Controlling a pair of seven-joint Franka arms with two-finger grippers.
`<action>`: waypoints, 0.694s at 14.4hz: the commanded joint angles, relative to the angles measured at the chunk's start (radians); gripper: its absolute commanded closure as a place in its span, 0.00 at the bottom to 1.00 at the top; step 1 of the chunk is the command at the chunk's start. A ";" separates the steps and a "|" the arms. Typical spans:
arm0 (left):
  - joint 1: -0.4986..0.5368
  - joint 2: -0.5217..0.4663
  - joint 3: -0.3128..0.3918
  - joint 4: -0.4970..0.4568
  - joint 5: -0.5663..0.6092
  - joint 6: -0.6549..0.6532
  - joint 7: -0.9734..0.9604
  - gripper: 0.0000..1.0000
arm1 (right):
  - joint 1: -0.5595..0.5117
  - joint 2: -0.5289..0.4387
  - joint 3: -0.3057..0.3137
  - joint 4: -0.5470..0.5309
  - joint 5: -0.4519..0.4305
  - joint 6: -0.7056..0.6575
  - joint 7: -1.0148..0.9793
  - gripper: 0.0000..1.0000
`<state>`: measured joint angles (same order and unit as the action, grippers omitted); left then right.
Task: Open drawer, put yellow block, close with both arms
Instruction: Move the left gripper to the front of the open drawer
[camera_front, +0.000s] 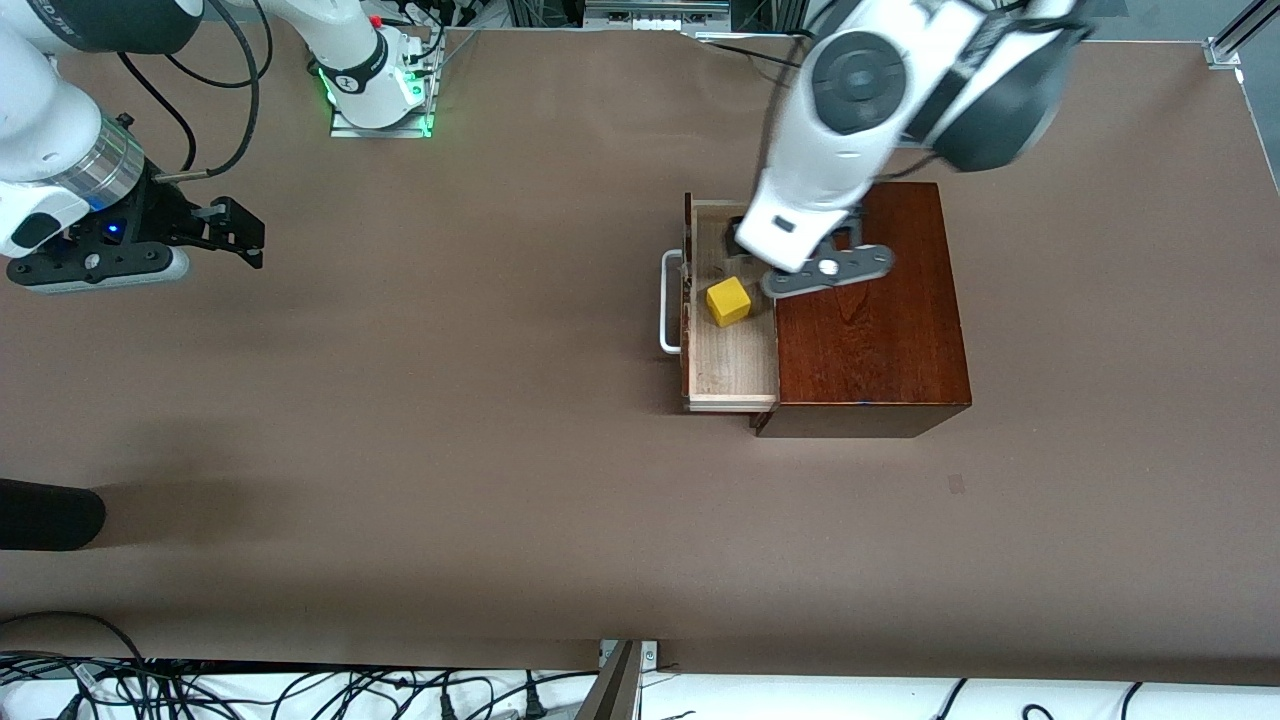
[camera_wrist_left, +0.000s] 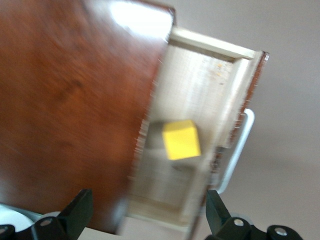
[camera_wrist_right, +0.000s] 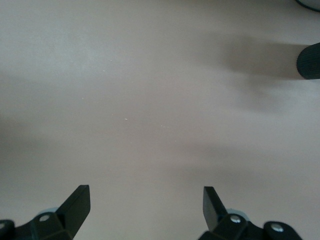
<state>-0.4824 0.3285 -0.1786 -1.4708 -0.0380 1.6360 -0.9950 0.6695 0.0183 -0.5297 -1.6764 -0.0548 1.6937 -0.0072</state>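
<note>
The reddish-brown wooden box (camera_front: 870, 320) (camera_wrist_left: 75, 110) stands toward the left arm's end of the table. Its drawer (camera_front: 730, 365) (camera_wrist_left: 200, 85) is pulled out toward the right arm's end, white bar handle (camera_front: 666, 300) (camera_wrist_left: 239, 150) leading. The yellow block (camera_front: 728, 301) (camera_wrist_left: 181, 139) lies inside on the pale wood floor. My left gripper (camera_front: 770, 250) (camera_wrist_left: 148, 212) hangs open above the drawer and the box's edge, holding nothing and apart from the block. My right gripper (camera_front: 235, 232) (camera_wrist_right: 146, 205) waits open over bare table at the right arm's end.
A black rounded object (camera_front: 50, 515) (camera_wrist_right: 310, 60) lies at the right arm's end of the table, nearer the front camera. The right arm's base (camera_front: 380, 90) stands at the table's back edge. Cables (camera_front: 300, 690) run along the front edge.
</note>
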 joint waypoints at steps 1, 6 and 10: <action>-0.080 0.090 0.005 0.069 -0.023 0.045 -0.238 0.00 | -0.005 0.018 -0.010 -0.009 0.000 0.015 -0.002 0.00; -0.177 0.245 -0.032 0.152 -0.023 0.165 -0.653 0.00 | -0.019 0.043 -0.021 -0.008 -0.003 0.049 -0.017 0.00; -0.203 0.300 -0.035 0.155 -0.017 0.200 -0.737 1.00 | -0.048 0.065 0.010 -0.014 0.010 0.044 -0.013 0.00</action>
<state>-0.6837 0.5961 -0.2159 -1.3642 -0.0434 1.8461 -1.7067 0.6464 0.0803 -0.5481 -1.6806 -0.0554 1.7318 -0.0077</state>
